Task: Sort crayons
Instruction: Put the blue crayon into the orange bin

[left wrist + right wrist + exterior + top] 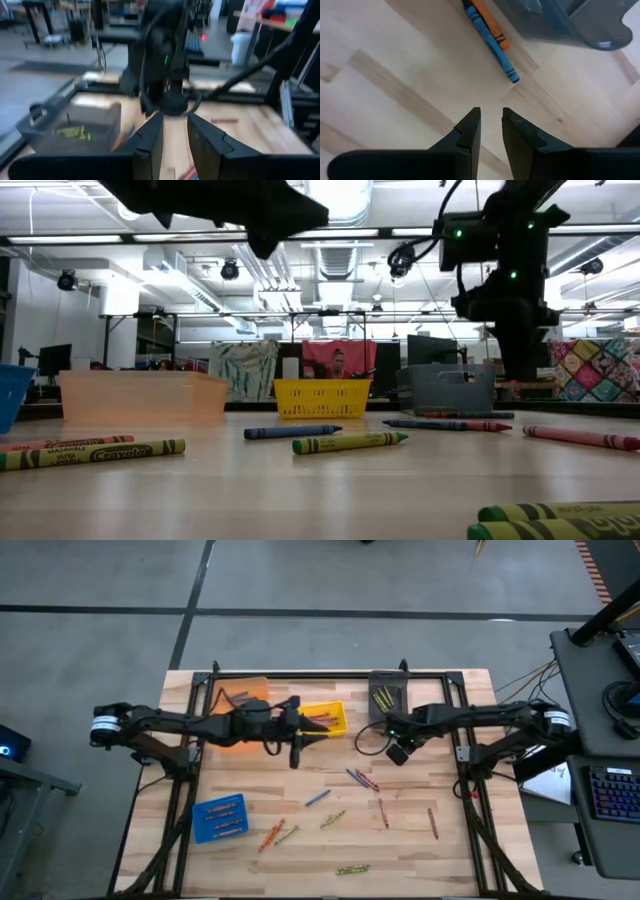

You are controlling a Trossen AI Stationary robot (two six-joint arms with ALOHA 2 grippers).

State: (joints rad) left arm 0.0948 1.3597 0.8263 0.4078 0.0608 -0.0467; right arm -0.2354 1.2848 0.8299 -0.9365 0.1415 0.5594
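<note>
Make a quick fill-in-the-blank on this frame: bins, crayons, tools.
1. The grey bin at the table's far edge holds olive-yellow crayons, and the bin nearest the front-left corner is coloured ____.
2. The left tool hangs beside the ____ bin, which holds red crayons.
3. In its wrist view, the right tool has nothing between its fingers and points down at bare wood near a blue crayon lying against an ____ one.

Missing words: blue; yellow; orange
</note>
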